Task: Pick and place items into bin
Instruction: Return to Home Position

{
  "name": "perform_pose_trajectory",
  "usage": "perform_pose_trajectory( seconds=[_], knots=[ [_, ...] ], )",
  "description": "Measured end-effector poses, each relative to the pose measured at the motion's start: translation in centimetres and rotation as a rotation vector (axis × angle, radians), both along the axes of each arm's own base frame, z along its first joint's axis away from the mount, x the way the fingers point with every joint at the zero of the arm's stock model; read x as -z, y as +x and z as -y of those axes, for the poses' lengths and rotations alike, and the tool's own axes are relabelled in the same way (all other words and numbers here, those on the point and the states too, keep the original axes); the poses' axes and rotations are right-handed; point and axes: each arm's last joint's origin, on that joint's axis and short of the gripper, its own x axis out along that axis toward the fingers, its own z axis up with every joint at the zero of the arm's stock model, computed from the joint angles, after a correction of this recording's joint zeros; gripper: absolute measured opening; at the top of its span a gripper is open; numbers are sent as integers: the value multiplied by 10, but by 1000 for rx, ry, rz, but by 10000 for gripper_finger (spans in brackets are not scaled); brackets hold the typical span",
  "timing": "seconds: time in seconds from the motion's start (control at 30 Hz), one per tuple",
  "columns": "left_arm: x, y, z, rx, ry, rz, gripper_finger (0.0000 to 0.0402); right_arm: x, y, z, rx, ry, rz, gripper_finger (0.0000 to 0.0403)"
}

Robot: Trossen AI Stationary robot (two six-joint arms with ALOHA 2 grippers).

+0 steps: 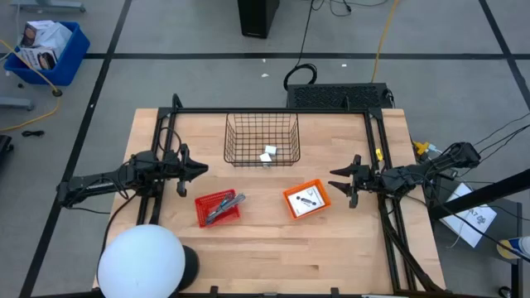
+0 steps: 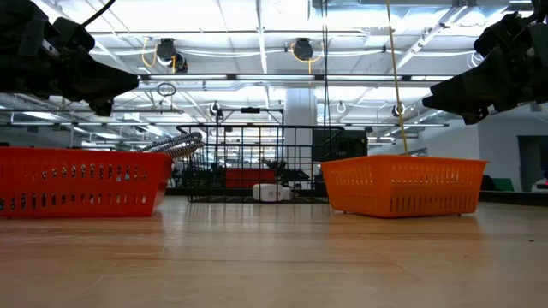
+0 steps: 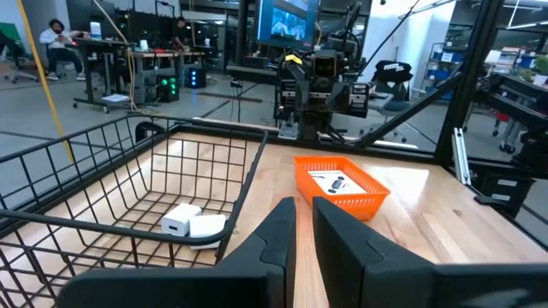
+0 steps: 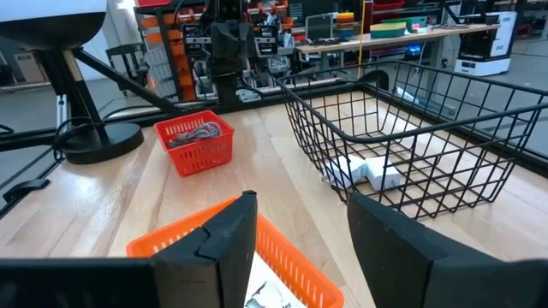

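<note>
A black wire basket (image 1: 261, 139) stands at the table's far middle, with two white cubes (image 1: 268, 155) (image 3: 193, 222) lying on its floor. A red tray (image 1: 217, 209) holds a bundle of grey cable, whose end sticks up over the rim. In the orange tray (image 1: 306, 199) lies a white card with a black part (image 3: 336, 182). My left gripper (image 1: 204, 170) (image 3: 304, 235) hovers left of the basket, its fingers almost together and holding nothing. My right gripper (image 1: 334, 181) (image 4: 300, 231) hovers open, just right of the orange tray.
A white dome lamp on a black base (image 1: 142, 261) stands at the near left corner. Black frame rails (image 1: 377, 165) run along the table's left, far and right sides. Bare wood (image 1: 273, 248) lies between the trays and the near edge.
</note>
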Motion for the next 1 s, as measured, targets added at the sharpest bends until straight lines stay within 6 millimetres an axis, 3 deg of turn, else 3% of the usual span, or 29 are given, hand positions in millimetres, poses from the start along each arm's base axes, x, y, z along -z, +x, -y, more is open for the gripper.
perform_pose_trajectory(
  seconds=[1.0],
  knots=[
    [0,0,0,-1,0,1,47,0,0,0,-1,1,2,176]
  ],
)
